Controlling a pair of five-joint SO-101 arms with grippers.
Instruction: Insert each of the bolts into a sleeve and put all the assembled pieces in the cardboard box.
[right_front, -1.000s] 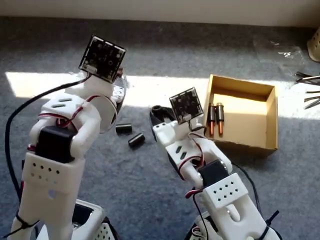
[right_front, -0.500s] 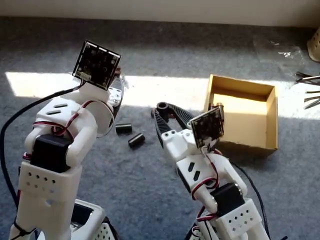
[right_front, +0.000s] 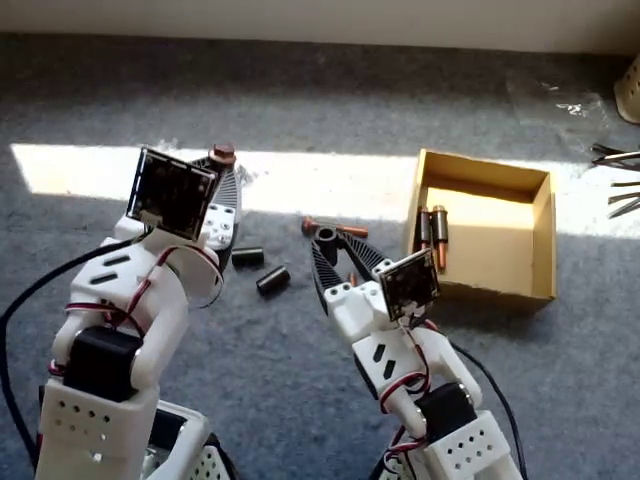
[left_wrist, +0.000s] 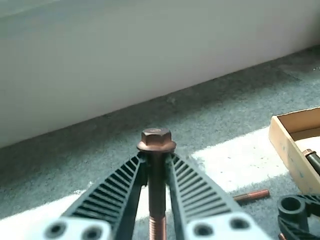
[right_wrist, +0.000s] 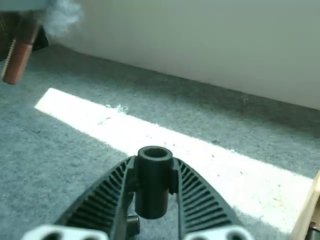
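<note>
Grey carpet (right_front: 300, 400) serves as the work surface, crossed by a sunlit band (right_front: 300, 185) and bounded by a white wall (left_wrist: 150, 50).

The copper bolt (left_wrist: 156, 165) is pinched in the left gripper (left_wrist: 156, 157). Its long axis is upright, across the fingers. Its flanged hexagonal head stands just above the fingertips, and the threaded shank hangs down below them. In the high view the head (right_front: 222, 153) tops the left gripper (right_front: 222, 175), pointing upward.

The black sleeve (right_wrist: 152, 180) is clamped in the right gripper (right_wrist: 152, 167), also with its axis upright, across the fingers, and its open bore facing up. Seen from above, the bore (right_front: 326, 238) faces roughly upward.

A loose bolt (right_front: 335, 229) lies flat on the carpet just beyond the right gripper (right_front: 335, 258), with its long axis running across the view. Two loose sleeves (right_front: 272, 280) lie on their sides between the arms.

The cardboard box (right_front: 545, 235) sits near the right arm. It holds two assembled pieces (right_front: 431, 237), side by side along its nearer wall.
</note>
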